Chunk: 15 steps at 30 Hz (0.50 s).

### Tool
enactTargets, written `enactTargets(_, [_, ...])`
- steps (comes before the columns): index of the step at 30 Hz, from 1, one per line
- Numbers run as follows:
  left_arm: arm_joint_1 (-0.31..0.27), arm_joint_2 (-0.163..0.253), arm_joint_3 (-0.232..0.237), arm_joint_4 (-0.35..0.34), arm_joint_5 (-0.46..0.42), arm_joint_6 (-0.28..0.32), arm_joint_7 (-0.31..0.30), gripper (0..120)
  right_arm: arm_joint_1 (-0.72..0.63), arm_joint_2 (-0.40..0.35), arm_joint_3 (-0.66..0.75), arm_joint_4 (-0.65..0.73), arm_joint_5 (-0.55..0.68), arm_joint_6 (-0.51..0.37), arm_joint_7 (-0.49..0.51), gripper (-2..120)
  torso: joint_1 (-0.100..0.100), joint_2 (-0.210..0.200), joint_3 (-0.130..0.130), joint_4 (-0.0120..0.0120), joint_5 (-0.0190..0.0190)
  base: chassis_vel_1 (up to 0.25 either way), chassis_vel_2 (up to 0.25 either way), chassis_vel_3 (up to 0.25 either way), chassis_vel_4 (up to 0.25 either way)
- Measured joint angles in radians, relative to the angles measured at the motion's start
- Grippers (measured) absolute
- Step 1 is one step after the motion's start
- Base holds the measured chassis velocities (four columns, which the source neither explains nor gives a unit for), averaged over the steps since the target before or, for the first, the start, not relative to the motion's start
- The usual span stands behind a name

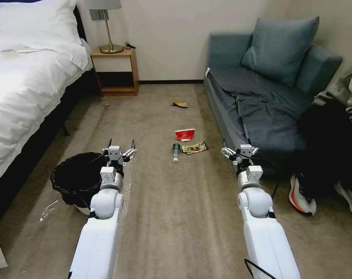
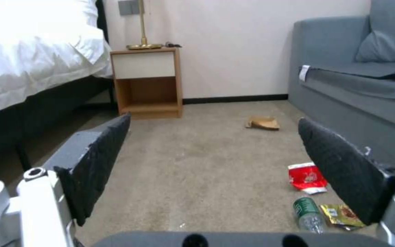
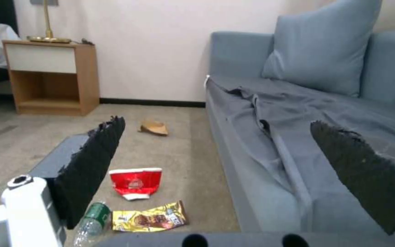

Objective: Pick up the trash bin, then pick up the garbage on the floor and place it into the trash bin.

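Bin (image 1: 78, 179) sits on the carpet (image 1: 172, 217) at the robot's left, close to the bed (image 1: 24, 89), black bag over its rim, upright. Left gripper (image 1: 120, 149) hangs just past the bin's far-right edge, fingers spread wide, nothing between them; left wrist view shows bare carpet in the gap (image 2: 211, 157).

Garbage lies ahead, between the two arms: cup (image 1: 185, 134) crushed flat, bottle (image 1: 176, 152) on its side just nearer the robot, wrapper (image 1: 194, 147) beside the bottle toward the sofa (image 1: 261, 100). The three are close together; cup and wrapper may touch, can't tell. Tan paper (image 1: 179, 103) is well apart, farther on toward the wall.

Right gripper (image 1: 240, 150) hovers at the sofa's front edge, fingers also wide apart, holding nothing. Right wrist view has the cup (image 3: 135, 181), bottle (image 3: 91, 219) and wrapper (image 3: 150, 217) low near one pad.

Nightstand (image 1: 115, 71) with a lamp (image 1: 108, 27) stands in the far corner by the bed.
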Motion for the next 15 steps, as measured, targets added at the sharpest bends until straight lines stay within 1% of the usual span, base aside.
enactTargets(15, [0.000,0.000,0.000,0.000,0.000,0.000,0.000,98,0.000,0.000,0.000,0.000,0.000,0.000,0.000,100,0.000,0.000,0.000,0.0000,0.0000,0.000,0.000,0.000,0.000])
